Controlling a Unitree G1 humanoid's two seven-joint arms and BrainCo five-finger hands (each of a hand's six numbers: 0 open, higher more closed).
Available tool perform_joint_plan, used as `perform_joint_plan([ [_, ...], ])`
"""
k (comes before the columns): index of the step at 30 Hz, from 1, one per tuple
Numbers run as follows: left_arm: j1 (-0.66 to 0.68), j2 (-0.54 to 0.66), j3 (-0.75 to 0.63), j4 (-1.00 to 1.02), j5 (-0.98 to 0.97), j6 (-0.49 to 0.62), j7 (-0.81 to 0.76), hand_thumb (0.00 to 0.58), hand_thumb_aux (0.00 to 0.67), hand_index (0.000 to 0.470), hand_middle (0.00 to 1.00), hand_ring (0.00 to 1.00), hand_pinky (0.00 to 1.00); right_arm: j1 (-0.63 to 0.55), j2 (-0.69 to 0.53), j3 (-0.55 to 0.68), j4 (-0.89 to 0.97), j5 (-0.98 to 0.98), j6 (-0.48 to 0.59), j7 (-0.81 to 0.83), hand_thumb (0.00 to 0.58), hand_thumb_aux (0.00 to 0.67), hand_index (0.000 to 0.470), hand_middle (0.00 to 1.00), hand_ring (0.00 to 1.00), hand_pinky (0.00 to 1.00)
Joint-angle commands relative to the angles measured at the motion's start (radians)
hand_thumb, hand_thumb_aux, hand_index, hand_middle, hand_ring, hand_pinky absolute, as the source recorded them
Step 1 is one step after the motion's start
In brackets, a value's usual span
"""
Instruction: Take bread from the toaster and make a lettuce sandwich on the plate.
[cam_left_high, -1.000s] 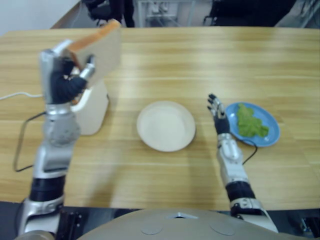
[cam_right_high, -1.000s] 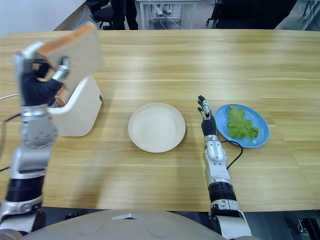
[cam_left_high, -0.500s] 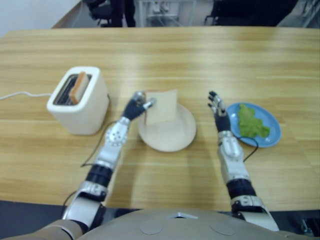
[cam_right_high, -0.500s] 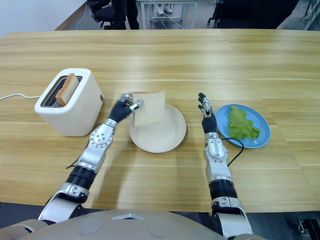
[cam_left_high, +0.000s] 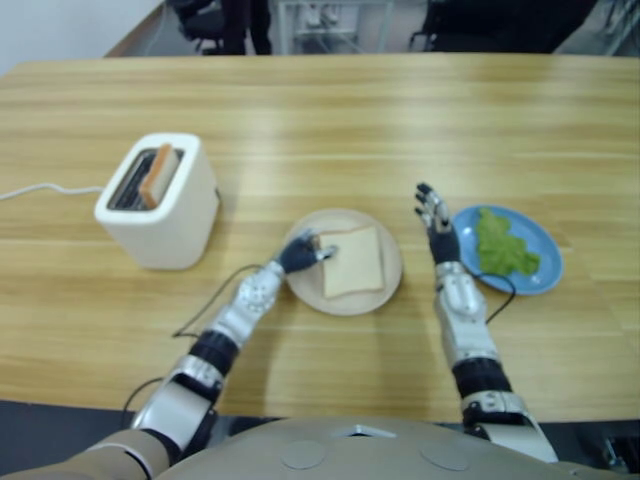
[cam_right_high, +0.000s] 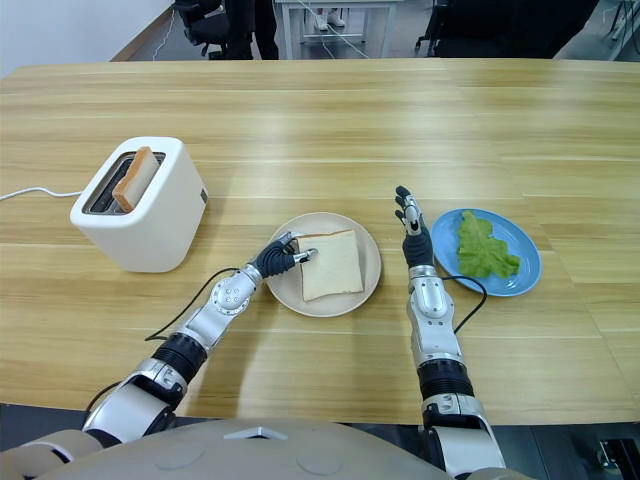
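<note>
My left hand (cam_right_high: 283, 257) touches the light, crumbly-looking bread slice (cam_right_high: 332, 265) lying flat on the plate (cam_right_high: 371, 268) just right of it, grip impossible to tell, while my right hand (cam_right_high: 413, 236), spread and empty, stands just left of limp lettuce (cam_right_high: 480, 245) I'd pinch gently by its edge.

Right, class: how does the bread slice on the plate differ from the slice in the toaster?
The plate slice lies flat on the plate with its pale face up, while the toaster slice stands on edge in a slot of the toaster, showing mostly its browned top. The plate slice has the left hand at its corner, and nothing touches the toaster slice. Both are slices of bread.
</note>
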Motion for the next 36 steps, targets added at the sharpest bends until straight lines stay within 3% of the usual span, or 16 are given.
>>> perform_joint_plan([
  [1, 0.005, 0.062, -0.012, -0.135, 0.197, 0.083, 0.18, 0.0, 0.0, 0.0, 0.0, 0.0, 0.0, 0.011, 0.007, 0.011, -0.007, -0.011, 0.018, 0.002, 0.0, 0.0, 0.0, 0.0, 0.0, 0.0],
  [4, 0.023, 0.124, -0.045, -0.293, 0.449, 0.281, 0.271, 0.0, 0.0, 0.0, 0.0, 0.0, 0.0, 0.012, 0.008, 0.012, -0.008, -0.011, 0.02, 0.004, 0.0, 0.0, 0.0, 0.0, 0.0, 0.0],
  [7, 0.058, 0.154, -0.032, -0.439, 0.55, 0.379, 0.281, 0.0, 0.0, 0.0, 0.0, 0.0, 0.0, 0.011, 0.008, 0.012, -0.009, -0.012, 0.022, 0.006, 0.0, 0.0, 0.0, 0.0, 0.0, 0.0],
  [14, 0.152, 0.184, 0.095, -0.773, 0.605, 0.441, 0.396, 0.0, 0.0, 0.0, 0.0, 0.0, 0.0, 0.011, 0.004, 0.012, -0.028, -0.023, 0.018, 0.006, 0.0, 0.0, 0.0, 0.0, 0.0, 0.0],
  [17, 0.157, 0.175, 0.134, -0.796, 0.529, 0.41, 0.388, 0.0, 0.0, 0.0, 0.0, 0.0, 0.0, 0.009, -0.036, -0.002, -0.076, -0.046, 0.008, -0.001, 0.0, 0.0, 0.0, 0.0, 0.0, 0.0],
  [20, 0.134, 0.053, 0.219, -0.566, 0.054, 0.204, 0.265, 0.0, 0.0, 0.0, 0.0, 0.0, 0.0, -0.009, -0.258, -0.099, -0.192, -0.223, 0.02, -0.083, 0.0, 0.0, 0.0, 0.0, 0.0, 0.0],
  [22, 0.121, -0.015, 0.276, -0.441, -0.159, 0.114, 0.183, 0.0, 0.0, 0.0, 0.0, 0.0, 0.0, -0.034, -0.394, -0.126, -0.202, -0.346, 0.038, -0.147, 0.0, 0.0, 0.0, 0.0, 0.0, 0.0],
  [27, 0.098, -0.117, 0.381, -0.28, -0.48, 0.045, 0.007, 0.0, 0.0, 0.0, 0.0, 0.0, 0.0, -0.067, -0.631, 0.004, -0.126, -0.682, 0.084, -0.236, 0.0, 0.0, 0.0, 0.0, 0.0, 0.0],
  [31, 0.085, -0.131, 0.401, -0.235, -0.528, 0.019, -0.05, 0.0, 0.0, 0.0, 0.0, 0.0, 0.0, -0.078, -0.739, 0.133, -0.021, -0.909, 0.184, -0.306, 0.0, 0.0, 0.0, 0.0, 0.0, 0.0],
  [36, 0.088, -0.127, 0.393, -0.22, -0.495, 0.006, -0.053, 0.0, 0.0, 0.0, 0.0, 0.0, 0.0, -0.09, -0.795, 0.259, 0.14, -1.004, 0.216, -0.373, 0.0, 0.0, 0.0, 0.0, 0.0, 0.0],
])
